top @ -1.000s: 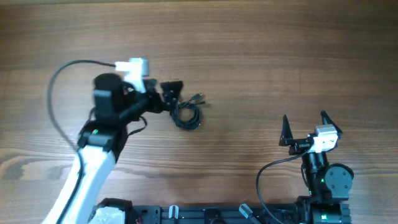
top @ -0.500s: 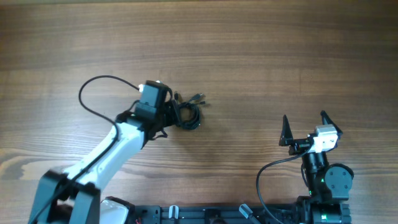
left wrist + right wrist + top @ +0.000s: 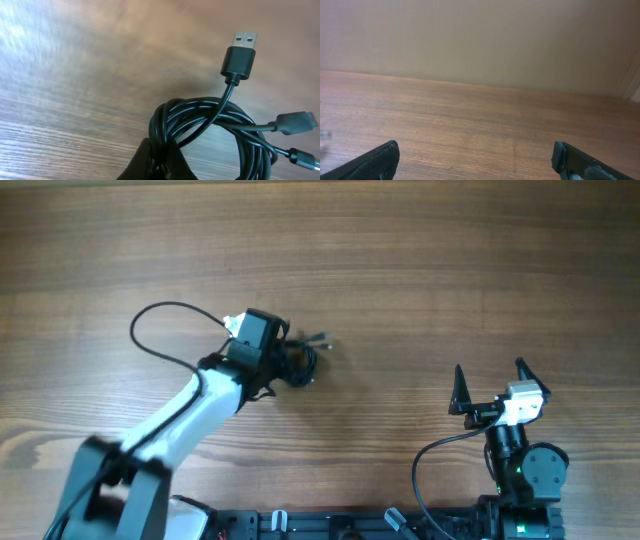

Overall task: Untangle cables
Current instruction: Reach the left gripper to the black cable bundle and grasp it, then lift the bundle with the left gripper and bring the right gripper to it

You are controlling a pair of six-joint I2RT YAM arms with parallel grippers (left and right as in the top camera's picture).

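From overhead, our left fingers [image 3: 151,159] pinch the cables [image 3: 301,364] on their nine-o'clock side. The plugs [image 3: 320,338] poke toward two o'clock, and our right fingers [image 3: 459,388] gape well apart at four o'clock.

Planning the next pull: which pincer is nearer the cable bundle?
Left. The left pincer is shut on the cable bundle; the right pincer stands open, far off to the bundle's right, touching nothing.

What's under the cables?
Wooden table shows under and through the cables. The left gripper, shut on the coil, covers the bit beneath it.
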